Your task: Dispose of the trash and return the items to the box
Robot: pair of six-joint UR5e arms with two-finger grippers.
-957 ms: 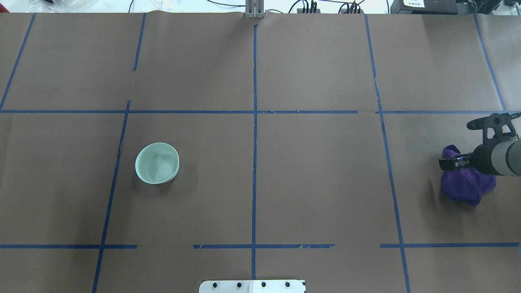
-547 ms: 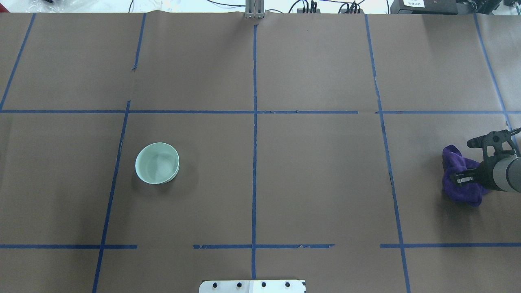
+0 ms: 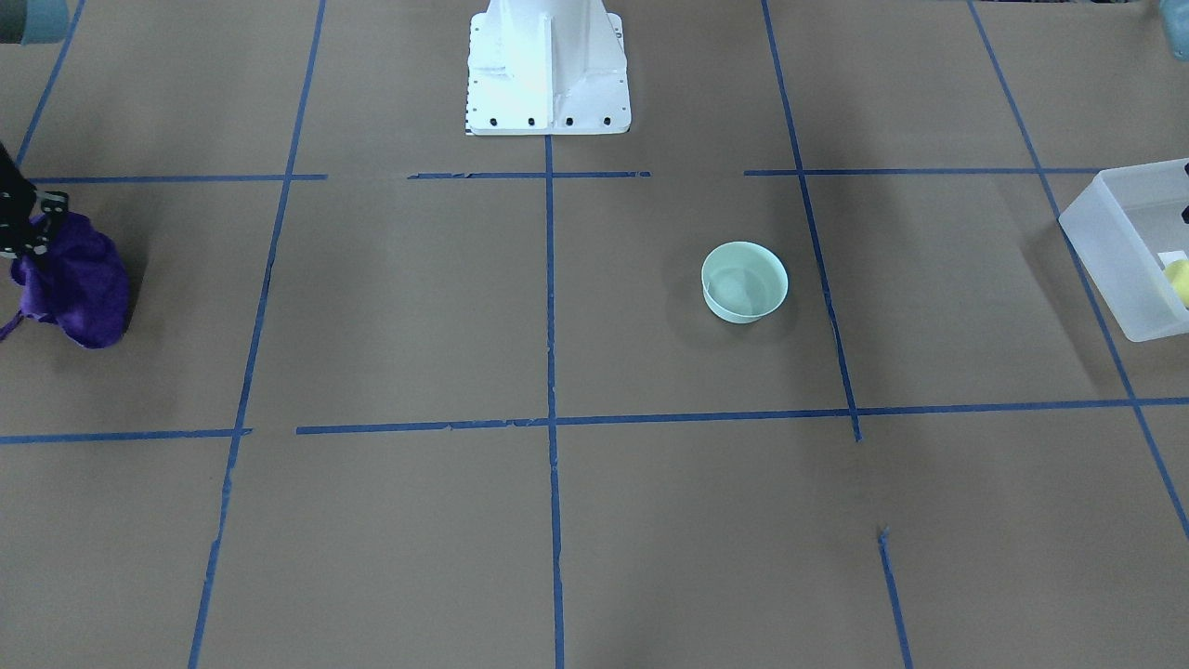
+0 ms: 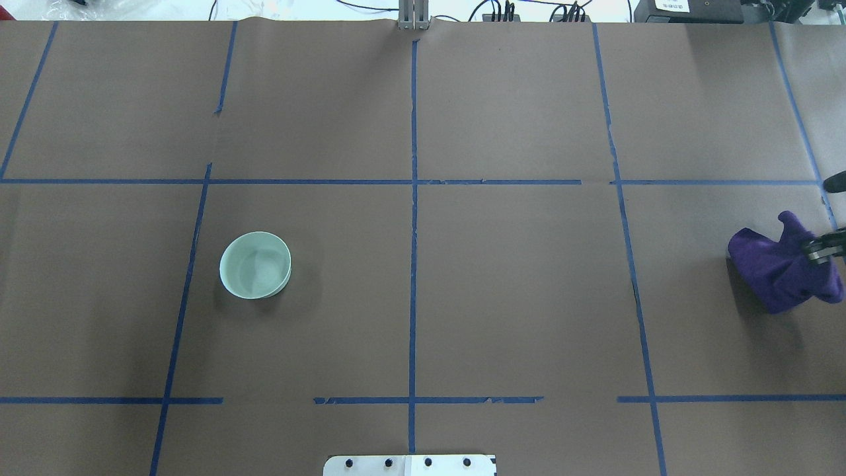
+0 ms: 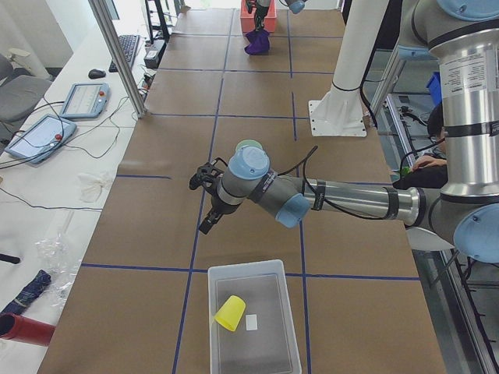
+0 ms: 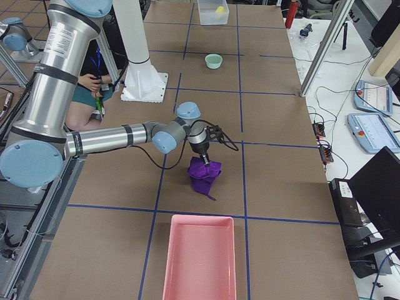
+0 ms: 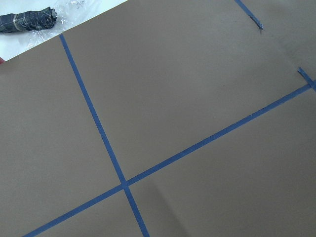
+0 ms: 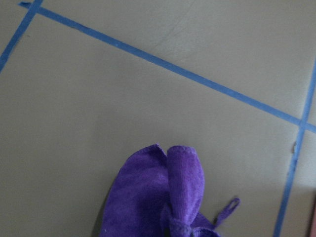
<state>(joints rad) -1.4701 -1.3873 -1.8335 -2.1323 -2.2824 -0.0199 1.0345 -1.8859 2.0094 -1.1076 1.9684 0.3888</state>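
The mint-green bowl point(image 4: 255, 265) stands upright and empty on the table's left half; it also shows in the front view point(image 3: 744, 282). The yellow cup point(image 5: 230, 312) lies on its side in the frosted box point(image 5: 248, 270), which shows in the front view point(image 3: 1105, 251) at the right edge. My right gripper point(image 4: 819, 250) is shut on the purple rag point(image 4: 780, 271) and holds it bunched and hanging at the far right point(image 6: 203, 175). My left gripper point(image 5: 207, 224) hovers between bowl and box; I cannot tell whether it is open or shut.
A pink tray point(image 6: 199, 256) lies at the table's right end, past the rag. Blue tape lines grid the brown paper. The robot's white base point(image 3: 548, 65) stands at the table's near middle. Clutter lies off the table's far edge point(image 7: 29, 19).
My right gripper has moved right toward the table's end with the purple rag, which now hangs bunched from it and has shifted right. The bowl has not moved.
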